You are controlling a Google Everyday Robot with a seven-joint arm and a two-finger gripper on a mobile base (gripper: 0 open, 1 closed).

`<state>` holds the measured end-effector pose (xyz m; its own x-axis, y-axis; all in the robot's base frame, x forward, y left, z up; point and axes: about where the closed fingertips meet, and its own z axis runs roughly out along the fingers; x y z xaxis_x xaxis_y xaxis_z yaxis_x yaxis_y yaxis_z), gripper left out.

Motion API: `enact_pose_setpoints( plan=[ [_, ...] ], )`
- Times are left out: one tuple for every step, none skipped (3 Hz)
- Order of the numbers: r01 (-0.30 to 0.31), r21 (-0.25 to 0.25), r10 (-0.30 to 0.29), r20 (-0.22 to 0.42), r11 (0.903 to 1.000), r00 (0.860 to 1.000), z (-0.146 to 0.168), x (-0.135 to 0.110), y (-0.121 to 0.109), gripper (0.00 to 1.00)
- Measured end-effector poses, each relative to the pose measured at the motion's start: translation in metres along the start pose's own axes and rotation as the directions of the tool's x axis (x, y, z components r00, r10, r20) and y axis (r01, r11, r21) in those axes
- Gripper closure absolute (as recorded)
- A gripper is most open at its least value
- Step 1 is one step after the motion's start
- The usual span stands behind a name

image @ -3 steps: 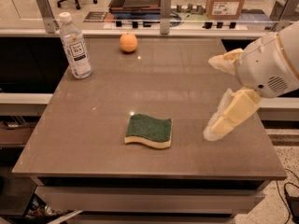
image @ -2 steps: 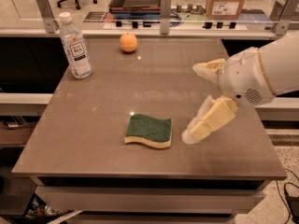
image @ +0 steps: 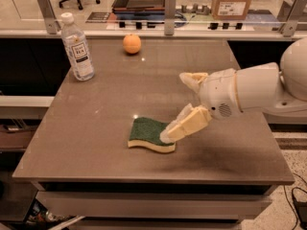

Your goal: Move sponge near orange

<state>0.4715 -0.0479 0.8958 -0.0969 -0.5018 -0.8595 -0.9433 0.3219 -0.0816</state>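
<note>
The sponge, dark green on top over pale yellow foam, lies flat on the brown table near the front middle. The orange sits at the far edge of the table, well behind the sponge. My gripper reaches in from the right on a white arm, just above the sponge's right end. It is open. One cream finger hangs over the sponge's right edge and the other finger points away toward the back.
A clear water bottle stands upright at the table's back left, left of the orange. A glass rail with metal posts runs behind the table. A cardboard box sits beyond it.
My arm has swung left across the table. The gripper has moved from well right of the sponge to right over its right end. The sponge, orange and bottle have not moved.
</note>
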Motion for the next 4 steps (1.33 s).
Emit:
enact_pose_setpoints(
  plan=[
    [-0.025, 0.007, 0.024, 0.067, 0.9997, 0.997, 0.031, 0.020, -0.007, 0.00],
    [-0.025, 0.008, 0.024, 0.067, 0.9997, 0.997, 0.032, 0.020, -0.007, 0.00],
    [-0.037, 0.016, 0.036, 0.073, 0.9992, 0.997, 0.034, 0.022, -0.004, 0.00],
    [-0.072, 0.030, 0.068, 0.109, 0.9970, 0.992, 0.037, 0.032, 0.003, 0.00]
  ],
)
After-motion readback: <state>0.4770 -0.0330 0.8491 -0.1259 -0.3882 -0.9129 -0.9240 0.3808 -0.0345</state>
